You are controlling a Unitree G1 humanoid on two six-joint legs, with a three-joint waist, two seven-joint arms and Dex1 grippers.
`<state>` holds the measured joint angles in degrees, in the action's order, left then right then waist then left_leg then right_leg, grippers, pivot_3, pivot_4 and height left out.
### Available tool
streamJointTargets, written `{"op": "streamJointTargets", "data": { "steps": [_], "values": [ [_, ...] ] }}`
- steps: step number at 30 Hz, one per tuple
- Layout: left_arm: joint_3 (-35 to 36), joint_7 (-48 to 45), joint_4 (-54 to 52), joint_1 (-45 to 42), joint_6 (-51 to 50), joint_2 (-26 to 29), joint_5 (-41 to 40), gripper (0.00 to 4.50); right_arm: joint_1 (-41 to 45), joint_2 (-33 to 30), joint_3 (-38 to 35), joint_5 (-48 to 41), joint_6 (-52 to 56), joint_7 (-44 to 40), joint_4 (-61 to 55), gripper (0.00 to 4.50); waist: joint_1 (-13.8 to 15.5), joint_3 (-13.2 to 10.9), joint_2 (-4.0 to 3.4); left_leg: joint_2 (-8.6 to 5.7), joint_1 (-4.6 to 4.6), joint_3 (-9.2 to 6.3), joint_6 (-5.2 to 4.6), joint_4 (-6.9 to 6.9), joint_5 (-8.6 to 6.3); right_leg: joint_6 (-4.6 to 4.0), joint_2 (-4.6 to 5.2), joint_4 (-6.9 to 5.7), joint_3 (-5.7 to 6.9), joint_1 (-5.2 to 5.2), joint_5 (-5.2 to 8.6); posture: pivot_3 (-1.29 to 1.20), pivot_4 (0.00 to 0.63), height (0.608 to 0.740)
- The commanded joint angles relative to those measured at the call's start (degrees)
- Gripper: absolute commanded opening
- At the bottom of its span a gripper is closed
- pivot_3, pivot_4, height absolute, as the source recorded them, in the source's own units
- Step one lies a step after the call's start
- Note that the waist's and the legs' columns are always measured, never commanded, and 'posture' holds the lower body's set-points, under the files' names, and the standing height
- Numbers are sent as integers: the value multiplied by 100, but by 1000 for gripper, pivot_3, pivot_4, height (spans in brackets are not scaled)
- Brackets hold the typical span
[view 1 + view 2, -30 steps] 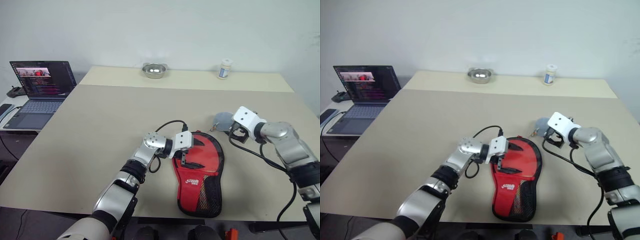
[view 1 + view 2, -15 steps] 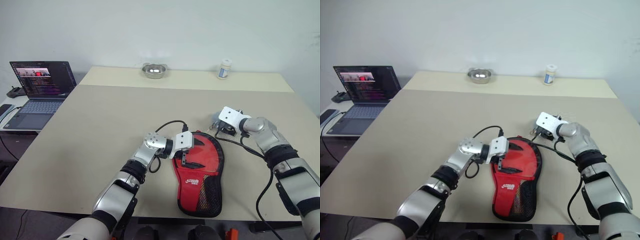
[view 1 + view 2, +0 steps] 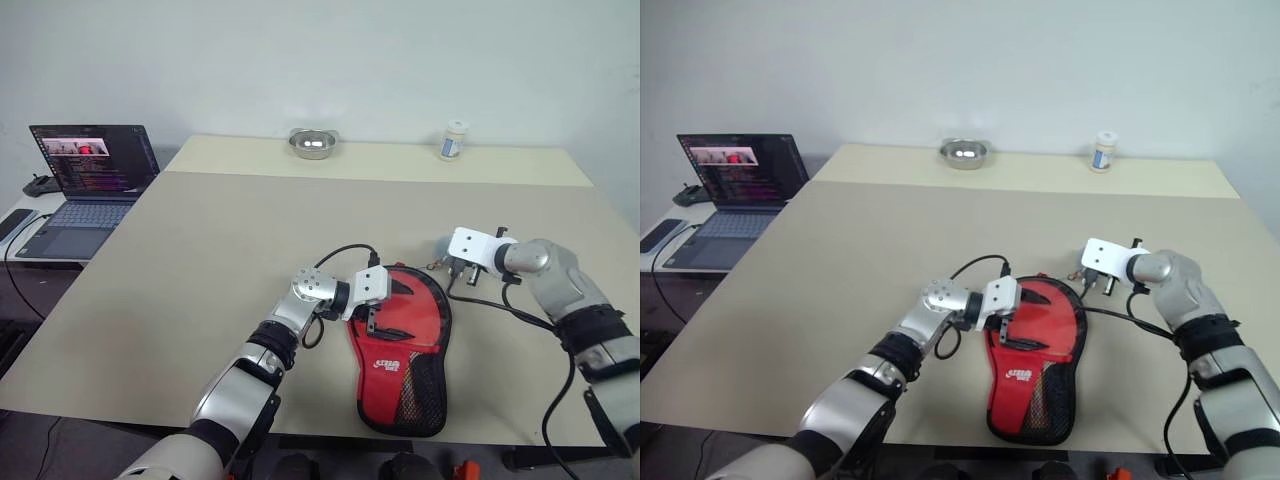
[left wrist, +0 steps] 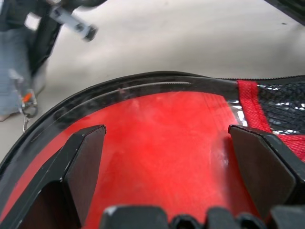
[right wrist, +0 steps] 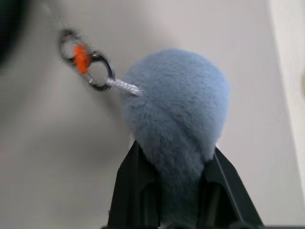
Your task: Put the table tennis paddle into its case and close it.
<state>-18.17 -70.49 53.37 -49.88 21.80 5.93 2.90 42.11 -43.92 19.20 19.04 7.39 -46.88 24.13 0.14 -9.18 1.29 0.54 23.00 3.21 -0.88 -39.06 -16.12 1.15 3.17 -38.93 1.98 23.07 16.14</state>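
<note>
The case (image 3: 402, 335) lies flat on the beige table (image 3: 220, 250), red side up, mesh pocket toward me. My left gripper (image 4: 167, 138) rests open on its round red part, one finger (image 4: 86, 162) on each side. A fluffy blue pompom (image 5: 174, 109) hangs from a small key ring (image 5: 88, 62) beside the case's far right edge. My right gripper (image 5: 174, 157) is shut on the pompom, which also shows by that hand (image 3: 441, 246). The table tennis paddle is hidden.
An open laptop (image 3: 85, 170) stands on a side desk at the left. At the back of the far table are a steel bowl (image 3: 313, 142) and a small white jar (image 3: 453, 140). A black cable (image 3: 340, 255) loops by my left wrist.
My right gripper came in to the blue pompom and shut on it. My left gripper stayed open on the case. The camera shifted slightly.
</note>
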Motion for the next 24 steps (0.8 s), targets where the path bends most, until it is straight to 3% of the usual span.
{"op": "streamJointTargets", "data": {
  "steps": [1,10,16,20,24],
  "values": [
    [-327,-69,454,112,28,-8,399,4500,-406,-479,-177,-41,420,-643,-1065,333,3,6,-4,0,-2,0,-3,0,-2,0,-1,0,-1,-1,0,0,150,740],
    [-333,10,847,-47,142,-138,483,4500,-2105,-1790,-765,-627,1025,-1809,-3107,329,114,19,-10,-6,-29,-28,-5,-1,-4,2,-5,23,22,-53,2,0,150,740],
    [-327,23,985,-86,143,-241,494,4500,-3823,-2807,-1826,-1263,1264,-2459,-4469,303,154,25,-16,-9,-39,-62,-5,1,-6,5,-3,45,47,-87,6,0,150,740],
    [-313,55,1058,-104,143,-290,499,4500,-5004,-3075,-2647,-1472,1408,-2676,-5097,302,169,30,-22,-11,-38,-86,-5,0,-6,6,-1,66,72,-108,6,0,150,740],
    [-309,105,1120,-119,143,-365,521,4500,-6222,-2926,-3530,-1499,1619,-2930,-5802,294,262,33,-27,-16,-38,-122,-4,1,-7,8,0,100,110,-143,6,0,150,740]
  ]
}}
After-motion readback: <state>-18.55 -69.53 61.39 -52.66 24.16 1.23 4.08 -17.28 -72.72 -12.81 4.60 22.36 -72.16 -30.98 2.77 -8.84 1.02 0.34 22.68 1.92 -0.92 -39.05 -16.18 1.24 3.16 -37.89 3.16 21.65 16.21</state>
